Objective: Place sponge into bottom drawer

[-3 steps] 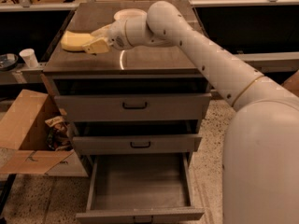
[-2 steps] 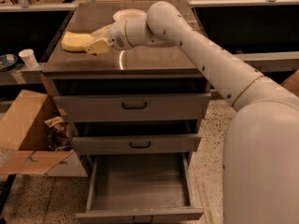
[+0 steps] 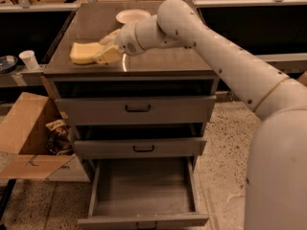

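Gripper (image 3: pixel 107 52) at sponge (image 3: pixel 83 52) atop cabinet (image 3: pixel 163 63); bottom drawer (image 3: pixel 144 220) open

The worktop (image 3: pixel 158 61) is a dark brown, slightly glossy slab on top of the drawer cabinet, with a bright glint of light near its front edge. A shallow white bowl (image 3: pixel 133 16) sits directly on it at the back, near the middle. Over the front left part, the gripper (image 3: pixel 106 48) has its fingers (image 3: pixel 109 56) closed on the pale yellow sponge (image 3: pixel 84 52), well apart from the bowl. Whether the sponge touches the surface or hangs just above it cannot be told.
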`<state>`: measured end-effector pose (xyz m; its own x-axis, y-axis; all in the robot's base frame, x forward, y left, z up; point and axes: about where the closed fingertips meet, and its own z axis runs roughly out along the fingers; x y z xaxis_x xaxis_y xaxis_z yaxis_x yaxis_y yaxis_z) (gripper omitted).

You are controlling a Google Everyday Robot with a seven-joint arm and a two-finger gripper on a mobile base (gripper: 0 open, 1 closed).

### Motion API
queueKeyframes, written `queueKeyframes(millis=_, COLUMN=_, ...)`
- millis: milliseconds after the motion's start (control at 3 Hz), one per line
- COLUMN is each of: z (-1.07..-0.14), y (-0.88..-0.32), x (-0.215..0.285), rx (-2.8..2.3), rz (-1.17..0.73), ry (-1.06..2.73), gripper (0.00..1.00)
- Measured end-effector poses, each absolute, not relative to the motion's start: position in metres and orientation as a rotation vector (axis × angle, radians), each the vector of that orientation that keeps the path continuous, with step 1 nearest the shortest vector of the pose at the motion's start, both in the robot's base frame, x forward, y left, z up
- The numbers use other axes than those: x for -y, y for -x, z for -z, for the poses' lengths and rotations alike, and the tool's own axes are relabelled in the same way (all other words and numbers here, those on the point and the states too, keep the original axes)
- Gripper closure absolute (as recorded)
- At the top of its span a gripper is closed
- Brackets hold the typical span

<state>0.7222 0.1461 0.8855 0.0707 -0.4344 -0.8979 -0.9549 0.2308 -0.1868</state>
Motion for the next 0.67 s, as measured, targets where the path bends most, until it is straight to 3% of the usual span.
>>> queueKeyframes(millis=667, z=-0.816, y=-0.626, x=-0.063, rx=-1.677, rz=-0.455, ry=1.613, gripper=1.00)
